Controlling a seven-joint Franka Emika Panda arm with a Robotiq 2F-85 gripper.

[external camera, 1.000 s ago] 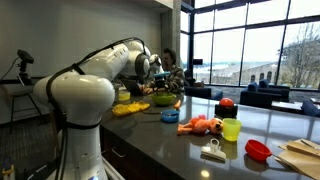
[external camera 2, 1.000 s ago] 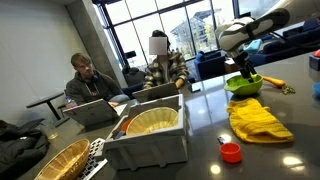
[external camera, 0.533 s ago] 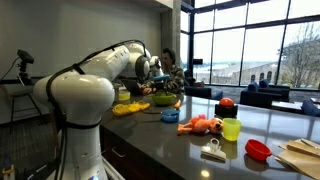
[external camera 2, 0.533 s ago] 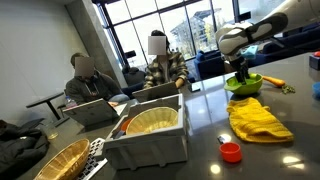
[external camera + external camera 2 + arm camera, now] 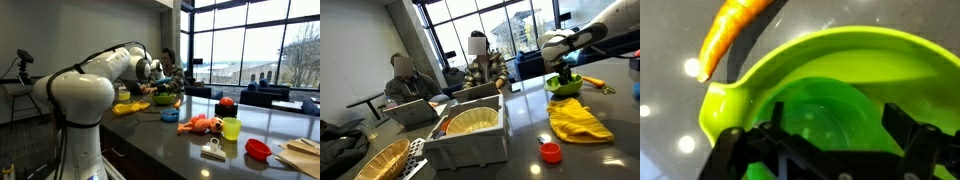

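A glass-walled room with tall windows (image 5: 250, 45) holds a long dark counter (image 5: 525, 125), and two people sit at laptops behind it. The white robot arm (image 5: 75, 100) reaches out over this counter. In an exterior view a grey tub (image 5: 470, 142) with a round basket inside stands well apart from the arm's end. A crumpled yellow cloth (image 5: 578, 120) lies on the counter, just beside a bright green bowl (image 5: 563, 86). The gripper (image 5: 563, 72) hangs directly over that bowl; in the wrist view the gripper (image 5: 825, 160) has its jaws wide apart, looking down into the bowl's hollow (image 5: 840, 60). Whether the fingers touch the rim cannot be told. An orange carrot (image 5: 730, 30) lies on the counter just outside the bowl. A small red cap (image 5: 551, 152) sits near the tub.
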